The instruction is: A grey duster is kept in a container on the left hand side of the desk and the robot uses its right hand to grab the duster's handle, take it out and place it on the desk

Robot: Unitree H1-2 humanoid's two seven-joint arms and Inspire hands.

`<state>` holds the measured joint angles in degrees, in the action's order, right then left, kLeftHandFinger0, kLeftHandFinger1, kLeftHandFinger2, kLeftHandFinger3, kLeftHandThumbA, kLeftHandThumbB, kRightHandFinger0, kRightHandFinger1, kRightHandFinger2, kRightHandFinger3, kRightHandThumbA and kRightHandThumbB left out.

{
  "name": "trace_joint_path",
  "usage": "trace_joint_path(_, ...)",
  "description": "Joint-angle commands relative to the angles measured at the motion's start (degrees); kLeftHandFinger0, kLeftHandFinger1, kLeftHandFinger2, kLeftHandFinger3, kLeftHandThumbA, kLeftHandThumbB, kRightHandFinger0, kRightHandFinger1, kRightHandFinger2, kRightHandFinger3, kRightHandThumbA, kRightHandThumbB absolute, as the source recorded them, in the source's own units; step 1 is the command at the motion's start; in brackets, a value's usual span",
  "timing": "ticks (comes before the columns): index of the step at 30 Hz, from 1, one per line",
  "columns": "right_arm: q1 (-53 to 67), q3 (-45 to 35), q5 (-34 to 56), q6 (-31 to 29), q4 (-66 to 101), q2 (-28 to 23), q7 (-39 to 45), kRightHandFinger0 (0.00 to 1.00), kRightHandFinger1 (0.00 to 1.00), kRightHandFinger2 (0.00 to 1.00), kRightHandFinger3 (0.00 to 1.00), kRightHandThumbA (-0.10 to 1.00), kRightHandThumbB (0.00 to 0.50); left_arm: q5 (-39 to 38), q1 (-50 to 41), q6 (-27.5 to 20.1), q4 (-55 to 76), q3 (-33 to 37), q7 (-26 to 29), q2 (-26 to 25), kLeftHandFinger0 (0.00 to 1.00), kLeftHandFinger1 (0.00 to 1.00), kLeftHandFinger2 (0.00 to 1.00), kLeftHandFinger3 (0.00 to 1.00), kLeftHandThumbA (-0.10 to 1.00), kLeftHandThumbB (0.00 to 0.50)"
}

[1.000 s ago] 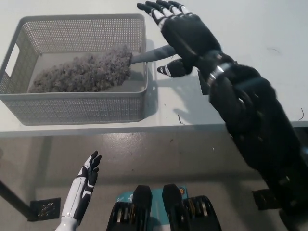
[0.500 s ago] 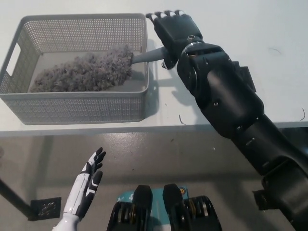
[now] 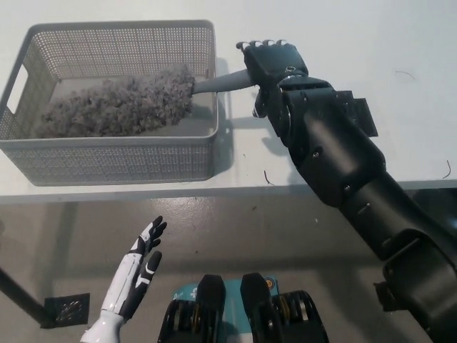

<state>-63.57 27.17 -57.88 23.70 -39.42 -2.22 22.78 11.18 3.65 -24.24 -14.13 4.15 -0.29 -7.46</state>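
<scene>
Duster lies with its fluffy grey head inside the mesh container on the left of the desk, while its handle slopes up over the container's right rim. The right hand sits on the handle's outer end, back of the hand toward the camera, fingers pressed together and stretched straight out past the handle, hiding its tip. The black forearm runs down to the lower right. The left hand hangs below the desk's front edge, fingers straight and slightly apart, holding nothing.
</scene>
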Motion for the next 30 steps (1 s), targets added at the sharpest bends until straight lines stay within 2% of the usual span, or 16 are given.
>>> trace_joint_path(1,-6.98,-0.73,2.55,-1.54,-1.57,1.78,-5.18,1.0,1.0,1.0,1.0,0.91,0.5,-0.04,0.68,-1.3,1.71,0.76,-1.06,-0.78,1.0,1.0,1.0,1.0,1.0,0.192)
trace_joint_path(2,-7.55,-0.82,2.8,-1.78,-1.66,1.94,-5.65,1.0,1.0,1.0,1.0,0.92,0.5,-0.56,0.69,-1.54,1.67,0.8,-1.2,-0.72,1.0,1.0,1.0,1.0,1.0,0.181)
trace_joint_path(6,-10.95,-0.66,2.89,-1.61,-2.53,3.23,-6.91,1.0,1.0,1.0,1.0,0.95,0.5,-0.26,0.63,-0.45,1.92,1.04,-1.35,-0.72,1.0,1.0,1.0,1.0,1.0,0.216)
trace_joint_path(12,-13.05,-0.12,4.19,-2.4,-5.74,5.28,-9.41,1.0,1.0,1.0,1.0,0.9,0.5,-0.99,0.58,-1.3,1.78,1.4,-1.92,-0.93,1.0,1.0,1.0,1.0,1.0,0.178)
trace_joint_path(17,-13.55,0.19,5.32,-5.35,-13.38,7.13,-15.61,1.0,1.0,1.0,1.0,0.9,0.5,-0.54,0.7,-0.75,2.44,1.86,-2.07,-1.26,1.0,1.0,1.0,1.0,1.0,0.175)
trace_joint_path(18,-13.86,0.54,5.38,-5.43,-14.99,7.2,-15.58,1.0,1.0,1.0,1.0,0.83,0.5,-0.61,0.81,-0.4,2.85,1.96,-2.16,-1.2,1.0,1.0,1.0,1.0,1.0,0.17)
trace_joint_path(19,-14.01,0.55,5.75,-5.59,-16.15,7.29,-15.71,1.0,1.0,1.0,1.0,0.81,0.5,-0.61,0.79,-0.26,3.07,1.98,-2.17,-1.14,1.0,1.0,1.0,1.0,1.0,0.169)
trace_joint_path(21,-14.22,1.21,6.05,-4.18,-19.65,7.53,-13.5,1.0,1.0,1.0,1.0,0.72,0.5,-0.82,0.64,0.08,3.32,1.96,-2.34,-1.1,1.0,1.0,1.0,1.0,1.0,0.19)
trace_joint_path(24,-13.55,1.95,7.3,-3.57,-26.46,7.44,-10.23,1.0,1.0,1.0,1.0,0.62,0.5,0.21,0.64,-0.36,3.23,2.03,-2.22,-1.52,1.0,1.0,1.0,1.0,1.0,0.189)
trace_joint_path(30,-13.16,2.31,9.44,-3.9,-32.26,5.33,-6.78,1.0,1.0,1.0,1.0,0.64,0.5,0.32,1.8,-0.94,2.78,2.22,-2.59,-1.94,1.0,1.0,1.0,1.0,1.0,0.178)
